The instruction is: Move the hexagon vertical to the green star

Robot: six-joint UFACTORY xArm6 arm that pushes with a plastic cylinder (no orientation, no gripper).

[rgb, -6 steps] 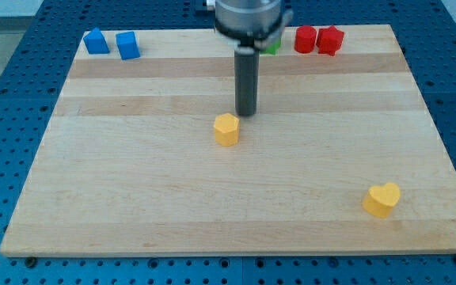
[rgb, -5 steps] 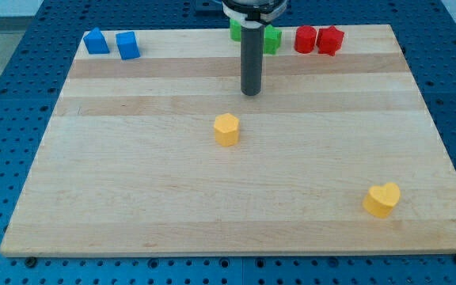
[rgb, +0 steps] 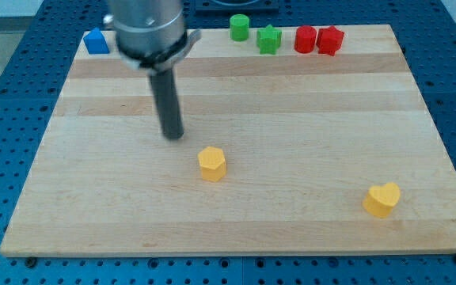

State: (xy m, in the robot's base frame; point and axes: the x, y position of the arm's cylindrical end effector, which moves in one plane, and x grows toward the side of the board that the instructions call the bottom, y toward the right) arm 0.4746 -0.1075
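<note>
My tip (rgb: pixel 172 136) sits up-left of the yellow hexagon (rgb: pixel 211 163) (no jaws here). I'd circle left, push rightward until, probably, under the green star (rgb: pixel 269 39) near the top edge.

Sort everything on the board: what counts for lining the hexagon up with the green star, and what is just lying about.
For the job:
yellow hexagon, below centre
green star, top edge
my tip, up and to the view's left of the hexagon, apart from it

Lying about:
green cylinder
red cylinder
red star
blue block, shape partly hidden
yellow heart
</note>
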